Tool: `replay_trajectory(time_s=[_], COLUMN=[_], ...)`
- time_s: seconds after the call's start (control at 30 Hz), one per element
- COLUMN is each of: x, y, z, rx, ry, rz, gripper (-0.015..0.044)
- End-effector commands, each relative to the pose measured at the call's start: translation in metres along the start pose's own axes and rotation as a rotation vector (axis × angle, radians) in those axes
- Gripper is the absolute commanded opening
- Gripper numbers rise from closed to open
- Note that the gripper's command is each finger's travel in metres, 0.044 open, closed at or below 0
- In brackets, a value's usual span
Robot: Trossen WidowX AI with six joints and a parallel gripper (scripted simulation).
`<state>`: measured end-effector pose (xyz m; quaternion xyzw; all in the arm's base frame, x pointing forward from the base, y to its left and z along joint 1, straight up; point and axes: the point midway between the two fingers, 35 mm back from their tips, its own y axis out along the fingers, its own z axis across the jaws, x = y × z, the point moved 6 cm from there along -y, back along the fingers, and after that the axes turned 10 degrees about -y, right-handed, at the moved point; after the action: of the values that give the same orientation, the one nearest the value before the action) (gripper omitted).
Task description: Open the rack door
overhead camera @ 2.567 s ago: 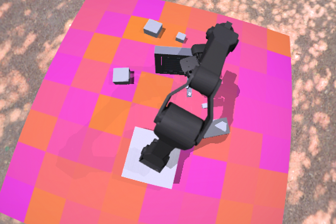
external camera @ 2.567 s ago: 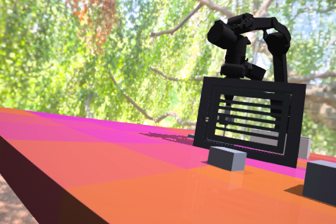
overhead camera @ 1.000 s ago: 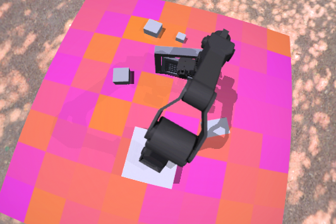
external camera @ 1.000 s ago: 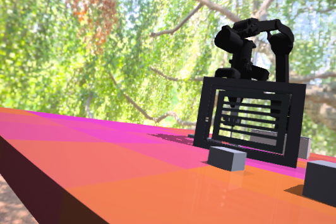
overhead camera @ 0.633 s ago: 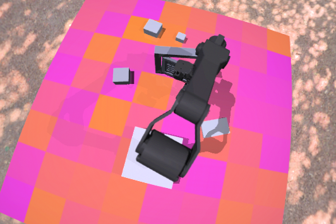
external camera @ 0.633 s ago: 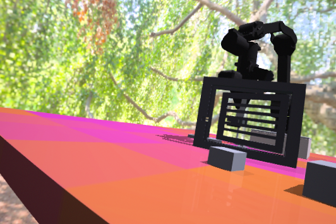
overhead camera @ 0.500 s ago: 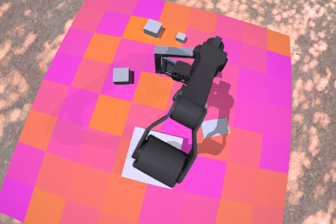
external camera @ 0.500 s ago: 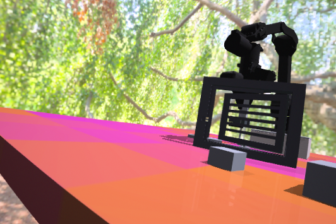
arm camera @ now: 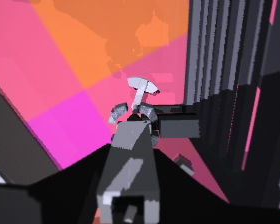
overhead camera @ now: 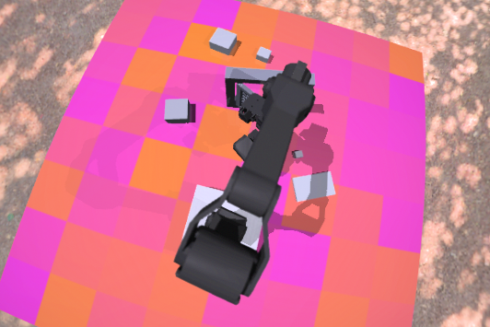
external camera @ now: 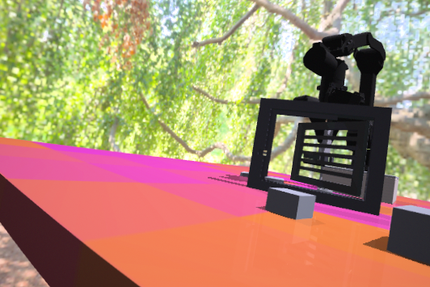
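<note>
- Going by the top view, there's a pale block (overhead camera: 177,110) sitting on the checkered surface (overhead camera: 364,226) (external camera: 162,206) (arm camera: 56,55), apart from the door stuff.
- Next up, a big white plate (overhead camera: 200,194) under the near part of the arm (overhead camera: 276,138) (external camera: 368,85), which covers a lot of it.
- Bigger block (overhead camera: 223,41) (external camera: 410,232) on the far side of the frame (overhead camera: 230,89) (external camera: 259,145). The frame stands upright.
- Slatted door (overhead camera: 242,92) (external camera: 298,149) (arm camera: 216,60): it's ajar, angled out of the frame toward the arm's side, nowhere near wide open.
- The pincer (overhead camera: 250,112) (arm camera: 132,152) is down beside the door, pinching the handle (arm camera: 140,97). Can't honestly tell its exact turn angle.
- Small block (overhead camera: 263,54) (external camera: 290,203), also beyond the frame.
- As for the arm, it's bent and reaching high over the surface; its forearm slants up and right, and the wrist end hangs over the frame's right part.
- Far right: tiny cube (overhead camera: 297,154), then a flat pale slab (overhead camera: 301,189) half in shadow.
</note>
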<state>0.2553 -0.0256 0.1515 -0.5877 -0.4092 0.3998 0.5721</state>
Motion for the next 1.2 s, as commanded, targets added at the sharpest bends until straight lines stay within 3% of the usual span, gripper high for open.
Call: replay_trajectory(time_s=[0.0,1.17], x=[0.004,0.049], y=[0.0,0.001], z=[0.009,0.068], rx=[-0.006,0.002], ry=[0.082,0.537], rz=[-0.005,-0.01], gripper=[0.0018,0.0018])
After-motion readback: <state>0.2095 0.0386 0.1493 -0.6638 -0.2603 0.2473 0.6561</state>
